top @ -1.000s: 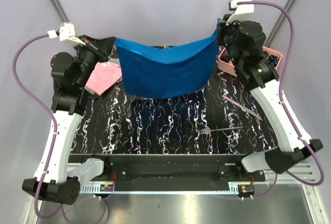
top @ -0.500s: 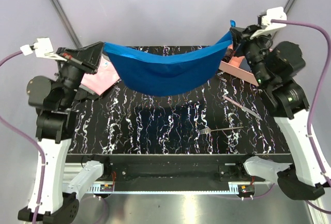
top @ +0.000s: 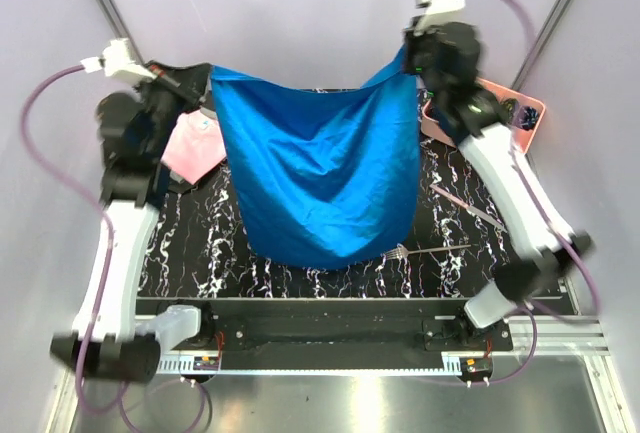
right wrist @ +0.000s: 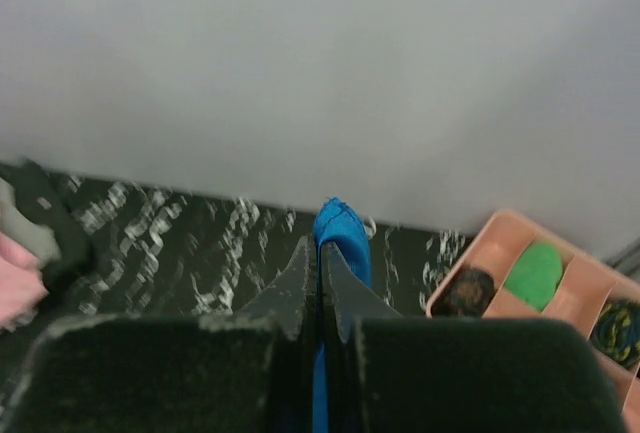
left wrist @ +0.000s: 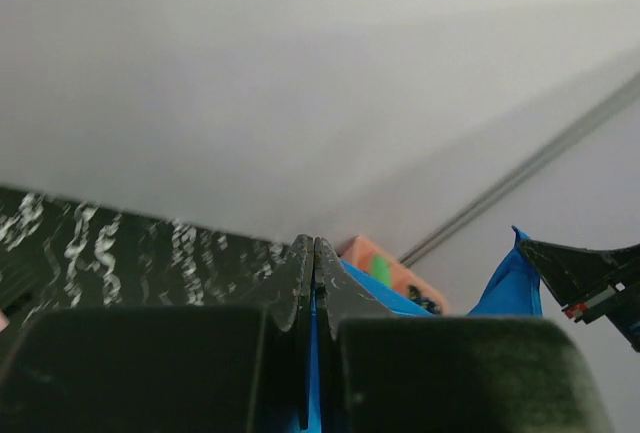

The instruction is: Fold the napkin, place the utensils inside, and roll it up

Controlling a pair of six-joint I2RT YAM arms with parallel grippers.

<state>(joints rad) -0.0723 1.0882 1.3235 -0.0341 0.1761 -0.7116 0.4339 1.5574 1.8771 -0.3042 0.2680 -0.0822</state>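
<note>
Over the marbled desk, left jaws and right jaws pinch top corners of the limp, likely slippery napkin.

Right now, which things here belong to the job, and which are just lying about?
Job: blue napkin, hanging spread out.
Lying about: fork; second thin utensil; pink shirt; pink tray of small cloth bundles.
</note>
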